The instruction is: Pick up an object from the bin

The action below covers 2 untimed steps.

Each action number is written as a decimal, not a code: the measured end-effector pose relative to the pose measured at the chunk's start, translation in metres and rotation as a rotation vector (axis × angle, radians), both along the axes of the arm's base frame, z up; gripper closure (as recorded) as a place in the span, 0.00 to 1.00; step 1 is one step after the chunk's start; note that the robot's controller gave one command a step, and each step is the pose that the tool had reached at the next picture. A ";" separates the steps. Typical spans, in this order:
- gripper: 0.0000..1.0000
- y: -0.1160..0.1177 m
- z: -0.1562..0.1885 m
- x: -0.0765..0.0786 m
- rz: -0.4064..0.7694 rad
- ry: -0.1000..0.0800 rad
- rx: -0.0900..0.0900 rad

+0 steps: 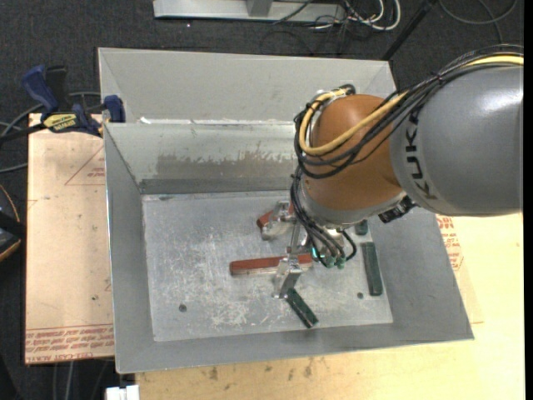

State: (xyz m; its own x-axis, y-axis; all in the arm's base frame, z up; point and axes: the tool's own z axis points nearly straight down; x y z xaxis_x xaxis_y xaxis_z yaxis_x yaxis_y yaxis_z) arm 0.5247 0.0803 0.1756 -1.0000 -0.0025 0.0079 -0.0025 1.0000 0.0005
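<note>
Overhead camera: gripper [287,277] sits over the three-o'clock end of the red-brown flat stick [258,266] mid-bin [208,161] — jaw gap I can't tell — so I'd straddle its width, avoiding the dark green strip [301,309] at five o'clock.

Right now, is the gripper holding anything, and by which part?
Cannot be told. The gripper is down over the red-brown stick, near its right end, but no clear hold shows.

**Orange wrist cover [350,152] masks back right of bin**
The red-brown bar's [254,266] right end vanishes under the gripper [287,280]. A small reddish piece [268,221] behind it is half hidden. A dark speck [182,308] near the front left corner is too small to identify.
</note>
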 end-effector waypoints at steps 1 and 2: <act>0.00 0.000 0.004 0.002 -0.002 -0.008 0.001; 1.00 -0.006 -0.092 0.026 0.014 -0.039 0.007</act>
State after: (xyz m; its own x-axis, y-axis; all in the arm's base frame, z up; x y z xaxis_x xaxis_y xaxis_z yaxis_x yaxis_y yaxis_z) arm 0.5502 0.0740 0.0839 -0.9994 -0.0162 -0.0313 -0.0164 0.9998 0.0066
